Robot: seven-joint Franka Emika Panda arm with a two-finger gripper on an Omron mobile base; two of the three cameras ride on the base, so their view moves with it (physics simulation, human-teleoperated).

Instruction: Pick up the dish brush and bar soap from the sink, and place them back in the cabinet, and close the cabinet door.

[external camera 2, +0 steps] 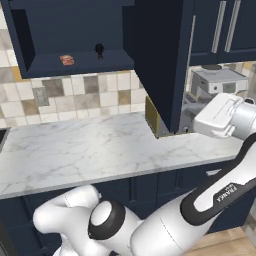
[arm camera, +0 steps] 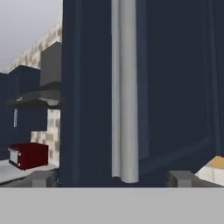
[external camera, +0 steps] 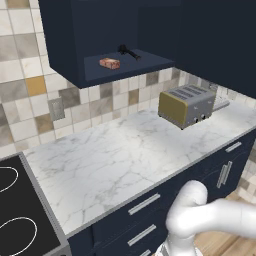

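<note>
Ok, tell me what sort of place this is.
A simulated home kitchen, by the look of it: a marble counter, a toaster on it, a tiled backsplash, and navy wall cabinets above.

Small black dish brush (external camera: 128, 51) and orange-tan bar soap (external camera: 109, 63) lying apart on the floor of an open dark navy wall cabinet (external camera: 65, 45). Cabinet door (external camera 2: 162, 60) swung wide open, edge-on, long silver bar handle (arm camera: 124, 92) vertical.

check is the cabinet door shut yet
Open: the cabinet door swings out edge-on, leaving the dish brush and bar soap visible inside.
</note>
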